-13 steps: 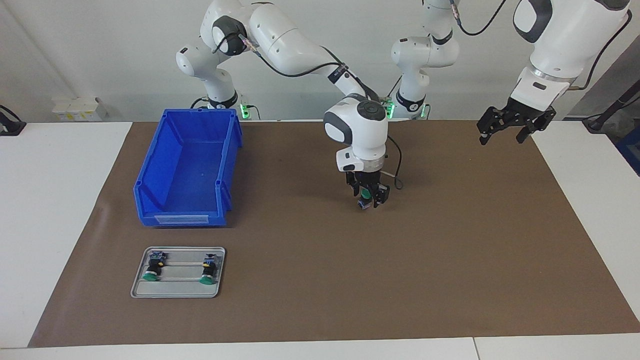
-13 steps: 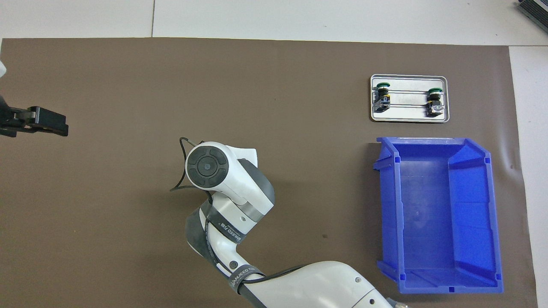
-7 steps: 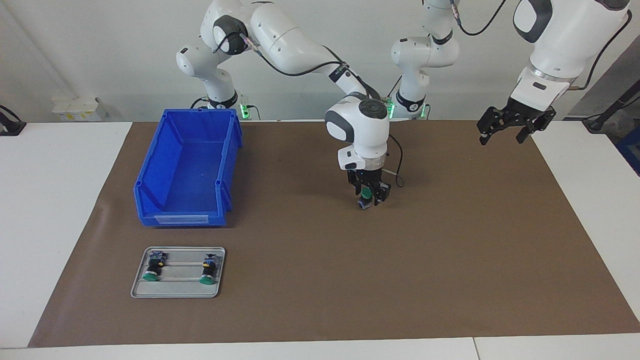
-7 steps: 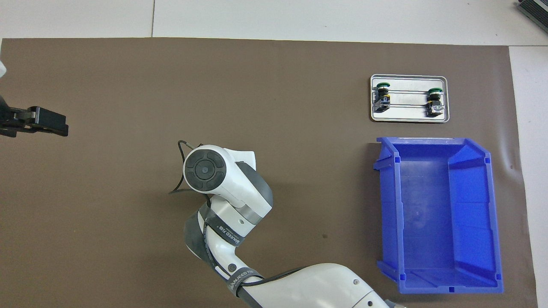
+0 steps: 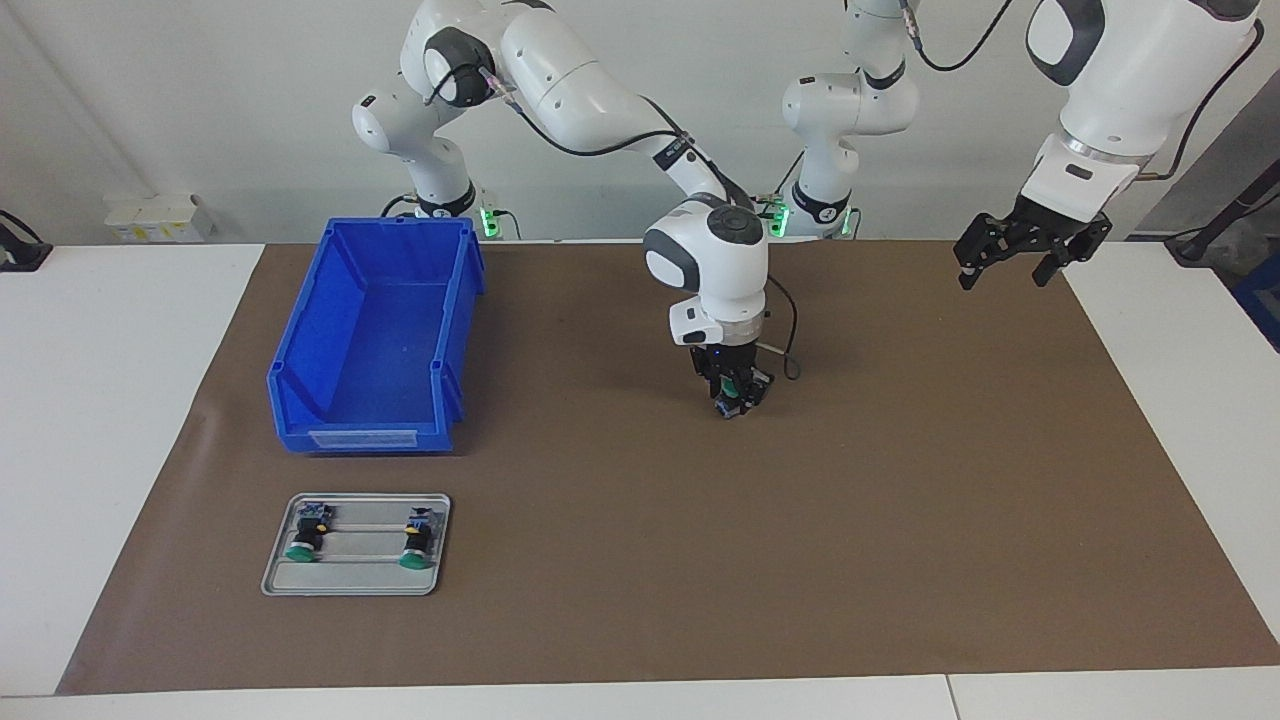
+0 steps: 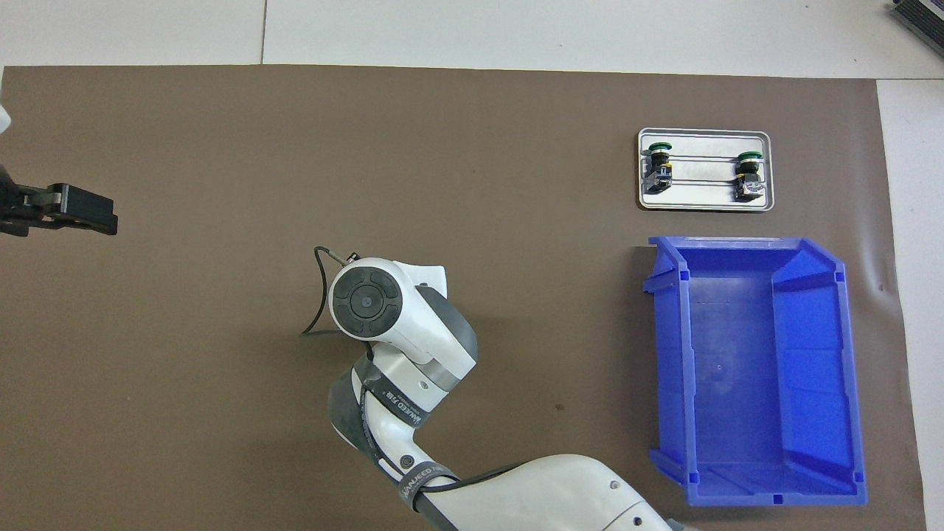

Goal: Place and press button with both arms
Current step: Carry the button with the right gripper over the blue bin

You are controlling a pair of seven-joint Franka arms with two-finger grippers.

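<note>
Button (image 5: 733, 392), green-capped, sits pinched in the right gripper's (image 5: 735, 398) closed fingers, low over mid-surface (image 5: 900, 500): small, light, rigid, slick plastic, I'd guess, best held across its black body. Off toward its own end, the left gripper (image 5: 1030, 252) waits aloft, fingers spread and empty.
</note>
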